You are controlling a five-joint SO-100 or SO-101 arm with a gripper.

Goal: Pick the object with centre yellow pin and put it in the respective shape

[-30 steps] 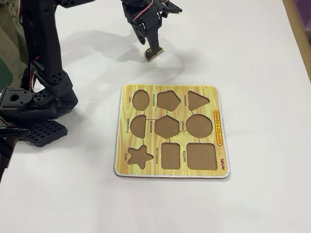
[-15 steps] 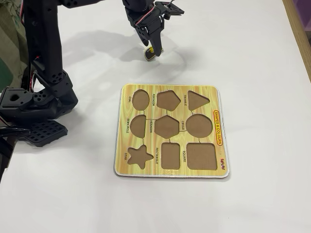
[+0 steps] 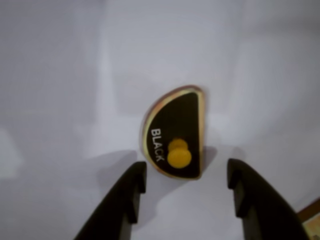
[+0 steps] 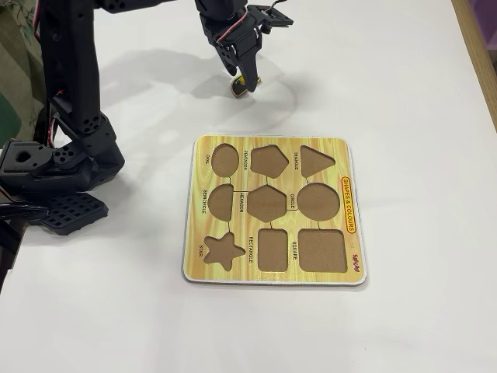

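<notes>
Black half-disc piece (image 3: 175, 134) lies flat on white table (image 3: 60, 75), yellow knob (image 3: 179, 153) up, word BLACK legible only in wrist view. Gripper (image 3: 186, 192) spread, both fingers (image 3: 131, 192) flanking piece's near edge, not touching. Fixed view: piece (image 4: 238, 88) mostly hidden under gripper (image 4: 244, 80), well apart from yellow shape board (image 4: 353, 256); semicircle cut-out (image 4: 220, 203) in middle row, left, unfilled. Board corner barely enters wrist view.

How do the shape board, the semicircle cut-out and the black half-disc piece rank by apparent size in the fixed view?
1. Shape board
2. Semicircle cut-out
3. Black half-disc piece, partly hidden by the pincer and farther from the camera, so its rank below the cut-out is unsure.
</notes>
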